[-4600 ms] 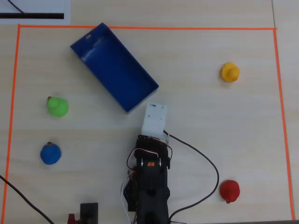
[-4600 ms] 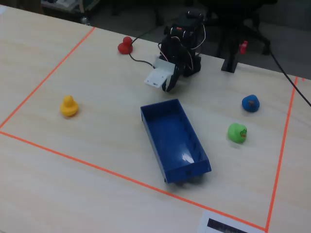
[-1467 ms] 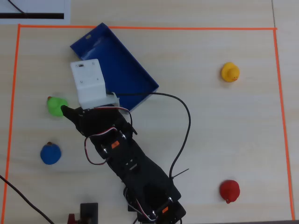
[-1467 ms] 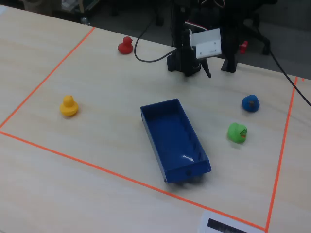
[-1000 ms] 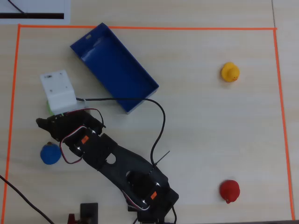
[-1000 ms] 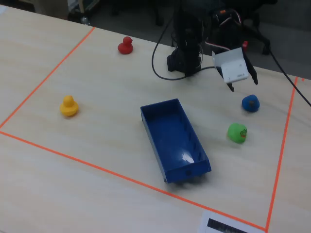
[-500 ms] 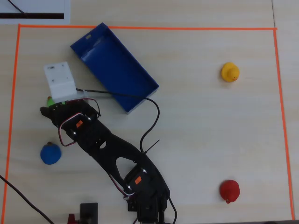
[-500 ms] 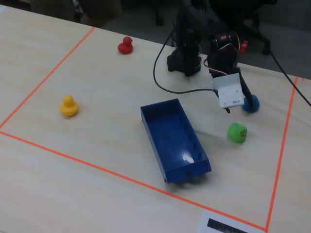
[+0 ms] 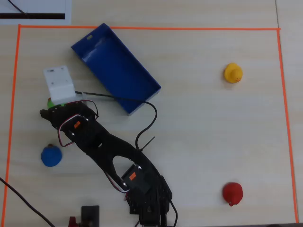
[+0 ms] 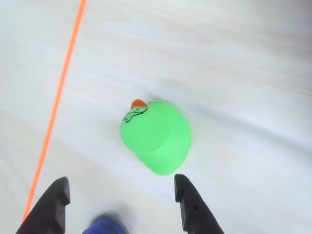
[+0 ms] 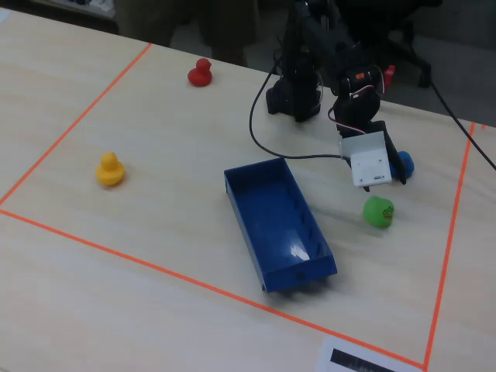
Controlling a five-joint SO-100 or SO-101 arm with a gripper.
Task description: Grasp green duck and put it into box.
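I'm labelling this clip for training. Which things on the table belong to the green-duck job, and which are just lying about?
Belongs to the job:
- small lime-green rubber duck
- long shallow blue plastic box
- black two-finger tool, open just above the duck

Just lying about:
- yellow rubber duck
- red rubber duck
- blue rubber duck

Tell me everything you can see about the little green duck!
The green duck is bright lime, smooth and rubbery looking, with a round body, a smaller head, a tiny orange beak and a black drawn eye. It sits on the pale wooden table, beside the blue box without touching it. The open gripper hovers above; nothing holds it.
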